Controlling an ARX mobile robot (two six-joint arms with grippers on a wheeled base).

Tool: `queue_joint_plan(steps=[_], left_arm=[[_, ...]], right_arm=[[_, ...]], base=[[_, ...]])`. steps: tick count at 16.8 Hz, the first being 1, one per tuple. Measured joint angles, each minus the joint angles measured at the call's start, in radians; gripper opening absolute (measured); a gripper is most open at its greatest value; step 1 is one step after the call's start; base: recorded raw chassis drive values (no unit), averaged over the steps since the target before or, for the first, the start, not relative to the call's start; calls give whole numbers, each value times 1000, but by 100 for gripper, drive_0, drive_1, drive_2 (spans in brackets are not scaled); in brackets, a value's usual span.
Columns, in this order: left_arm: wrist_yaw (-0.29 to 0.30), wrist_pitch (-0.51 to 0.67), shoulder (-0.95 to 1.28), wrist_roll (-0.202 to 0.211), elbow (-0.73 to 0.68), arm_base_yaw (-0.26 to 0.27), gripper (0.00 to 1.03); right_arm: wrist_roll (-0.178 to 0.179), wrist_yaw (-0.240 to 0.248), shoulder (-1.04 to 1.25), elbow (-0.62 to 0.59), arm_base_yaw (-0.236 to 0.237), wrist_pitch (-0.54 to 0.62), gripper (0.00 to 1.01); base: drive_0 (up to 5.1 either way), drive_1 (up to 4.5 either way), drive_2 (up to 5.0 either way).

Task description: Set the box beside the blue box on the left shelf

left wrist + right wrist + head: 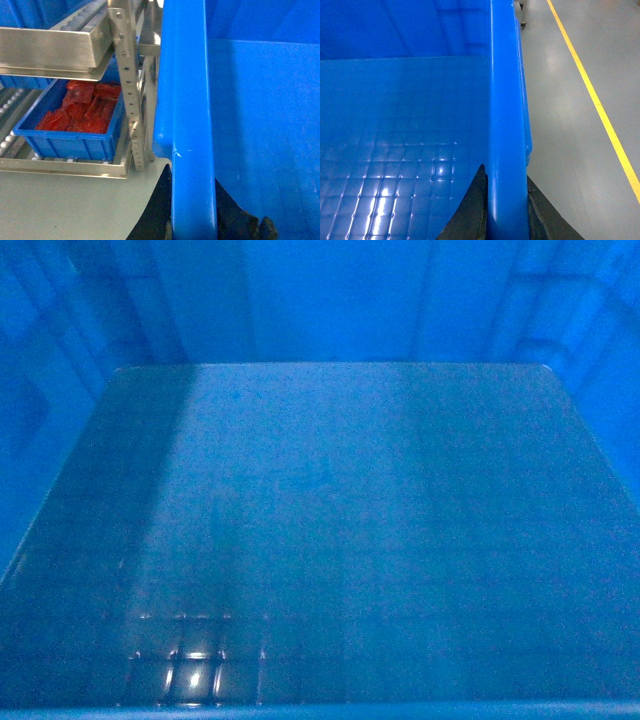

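The box (pixel 320 520), a large bright-blue crate, fills the head view, which looks down onto its grid-embossed floor; neither gripper shows there. My left gripper (pixel 192 177) is shut on the box's left rim (pixel 187 100), one black finger outside the wall and one inside. My right gripper (pixel 505 175) is shut on the right rim (pixel 506 100) the same way. Left of the held box, a smaller blue box (pixel 75 142) holding red pieces (pixel 82 110) sits on a low level of the metal shelf (pixel 131 100).
An upper shelf level (pixel 55 47) with rollers hangs over the small blue box, with more blue at the top left. Grey floor lies in front of the shelf. Right of the box, grey floor carries a yellow line (pixel 592 90).
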Motion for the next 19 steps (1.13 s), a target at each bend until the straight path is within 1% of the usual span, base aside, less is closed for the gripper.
queue_joint_plan(steps=[16, 19], left_arm=[[0, 0, -1, 0, 0, 0, 8], [-1, 0, -1, 0, 0, 0, 8]], right_arm=[[0, -2, 0, 0, 0, 0, 9], [0, -2, 0, 0, 0, 0, 9]], base=[[-483, 120, 353], [-503, 203, 261]])
